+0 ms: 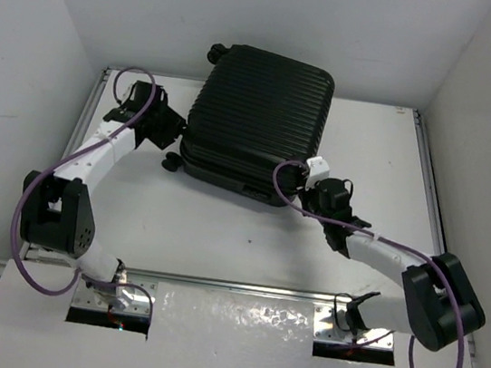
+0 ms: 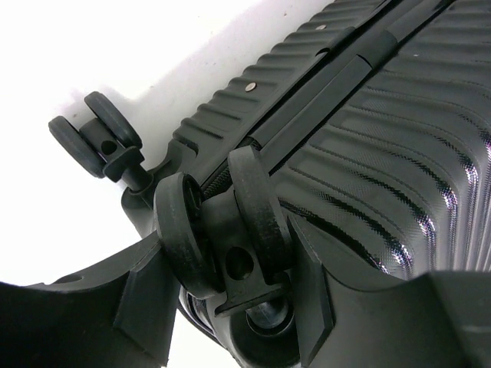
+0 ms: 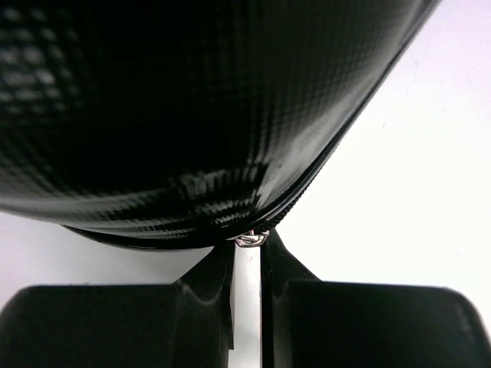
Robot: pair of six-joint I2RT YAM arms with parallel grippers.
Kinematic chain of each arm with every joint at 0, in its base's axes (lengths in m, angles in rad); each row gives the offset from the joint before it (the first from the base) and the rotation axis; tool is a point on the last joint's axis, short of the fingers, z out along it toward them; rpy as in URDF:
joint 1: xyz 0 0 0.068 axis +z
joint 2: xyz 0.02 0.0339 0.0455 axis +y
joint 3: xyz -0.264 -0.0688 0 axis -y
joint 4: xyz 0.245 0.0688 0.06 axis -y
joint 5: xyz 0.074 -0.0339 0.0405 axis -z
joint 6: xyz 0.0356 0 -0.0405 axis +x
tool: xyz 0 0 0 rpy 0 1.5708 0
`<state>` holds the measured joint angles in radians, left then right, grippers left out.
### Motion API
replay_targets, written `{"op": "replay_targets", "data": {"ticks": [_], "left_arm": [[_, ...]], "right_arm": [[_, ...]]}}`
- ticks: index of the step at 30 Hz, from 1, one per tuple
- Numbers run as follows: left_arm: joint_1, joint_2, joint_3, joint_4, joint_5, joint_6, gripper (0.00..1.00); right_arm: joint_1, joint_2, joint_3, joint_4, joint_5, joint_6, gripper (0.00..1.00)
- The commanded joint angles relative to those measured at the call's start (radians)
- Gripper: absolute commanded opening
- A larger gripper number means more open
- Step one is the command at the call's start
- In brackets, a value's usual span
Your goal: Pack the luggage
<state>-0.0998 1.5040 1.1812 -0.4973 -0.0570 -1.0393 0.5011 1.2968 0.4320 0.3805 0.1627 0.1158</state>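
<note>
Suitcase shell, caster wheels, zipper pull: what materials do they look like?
Suitcase shell: hard plastic, probably; glossy, ribbed, fine woven-look texture. Caster wheels: matte black, likely rubber or plastic; dull, scuffed treads. Zipper pull: metal, by its bright silver glint.

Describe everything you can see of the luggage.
The luggage is a large black hard-shell suitcase with a glossy, horizontally ribbed shell, lying flat on the white table with both shells together. Small black twin casters stick out at its left side. The left gripper has its fingers either side of one caster, seemingly clamping it; the right gripper pinches a small silver zipper pull at the near edge seam.
</note>
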Motion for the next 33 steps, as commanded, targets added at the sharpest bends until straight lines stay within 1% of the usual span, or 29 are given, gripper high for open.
{"op": "replay_targets", "data": {"ticks": [1,3,5,6,7,8,9,10,12,14,15,17,19,20,22,23,24,25,26,28,29,30,32,33], "left_arm": [[0.014,0.071,0.044,-0.052,-0.141,0.082,0.00],[0.014,0.102,0.064,-0.049,-0.156,0.061,0.00],[0.015,0.148,0.113,-0.067,-0.174,0.047,0.00],[0.014,0.163,0.130,-0.073,-0.175,0.038,0.00],[0.014,0.180,0.162,-0.078,-0.178,0.033,0.00],[0.014,0.208,0.175,-0.086,-0.191,0.019,0.00],[0.014,0.220,0.190,-0.087,-0.198,0.012,0.00],[0.014,0.249,0.224,-0.092,-0.210,0.005,0.00],[0.015,0.281,0.268,-0.132,-0.247,-0.010,0.00],[0.015,0.312,0.308,-0.142,-0.260,-0.019,0.00],[0.014,0.318,0.314,-0.139,-0.264,-0.028,0.00],[0.015,0.346,0.340,-0.139,-0.268,-0.036,0.00],[0.014,0.376,0.374,-0.145,-0.261,-0.036,0.00],[0.014,0.384,0.380,-0.149,-0.248,-0.030,0.00],[0.014,0.392,0.380,-0.129,-0.238,-0.024,0.00],[0.014,0.391,0.382,-0.126,-0.247,-0.022,0.00],[0.017,0.394,0.389,-0.126,-0.260,-0.021,0.00],[0.020,0.401,0.414,-0.129,-0.277,-0.018,0.00],[0.023,0.410,0.429,-0.136,-0.299,0.004,0.00],[0.032,0.442,0.488,-0.150,-0.305,0.022,0.00],[0.034,0.453,0.504,-0.150,-0.299,0.053,0.00],[0.034,0.466,0.547,-0.164,-0.300,0.056,0.00],[0.034,0.492,0.569,-0.182,-0.297,0.065,0.00],[0.034,0.492,0.571,-0.181,-0.291,0.067,0.00]], "right_arm": [[-0.110,0.022,0.106,0.106,0.045,-0.108,0.00],[-0.157,0.059,0.161,0.094,-0.044,-0.148,0.00],[-0.208,0.145,0.218,0.057,-0.092,-0.168,0.00],[-0.225,0.174,0.278,0.046,-0.147,-0.169,0.00],[-0.243,0.230,0.304,0.035,-0.160,-0.168,0.00],[-0.283,0.249,0.338,0.040,-0.202,-0.156,0.00],[-0.300,0.265,0.350,0.052,-0.283,-0.144,0.00],[-0.326,0.281,0.359,0.069,-0.319,-0.136,0.00],[-0.334,0.327,0.407,0.106,-0.368,-0.148,0.00],[-0.334,0.399,0.473,0.051,-0.400,-0.172,0.00],[-0.334,0.426,0.549,0.028,-0.410,-0.179,0.00],[-0.337,0.496,0.634,-0.002,-0.433,-0.186,0.00],[-0.346,0.532,0.674,-0.002,-0.454,-0.177,0.00],[-0.349,0.548,0.712,-0.034,-0.491,-0.165,0.00],[-0.355,0.553,0.712,-0.087,-0.531,-0.156,0.00],[-0.355,0.541,0.694,-0.084,-0.567,-0.157,0.03],[-0.357,0.501,0.624,-0.077,-0.592,-0.160,0.11],[-0.358,0.480,0.585,-0.066,-0.606,-0.160,0.24],[-0.360,0.458,0.515,-0.045,-0.621,-0.142,0.28],[-0.363,0.405,0.450,-0.016,-0.672,-0.127,0.37],[-0.363,0.388,0.386,0.006,-0.686,-0.123,0.44],[-0.363,0.374,0.354,0.023,-0.725,-0.123,0.45],[-0.360,0.348,0.295,0.108,-0.741,-0.072,0.55],[-0.358,0.351,0.287,0.141,-0.776,-0.050,0.56]]}}
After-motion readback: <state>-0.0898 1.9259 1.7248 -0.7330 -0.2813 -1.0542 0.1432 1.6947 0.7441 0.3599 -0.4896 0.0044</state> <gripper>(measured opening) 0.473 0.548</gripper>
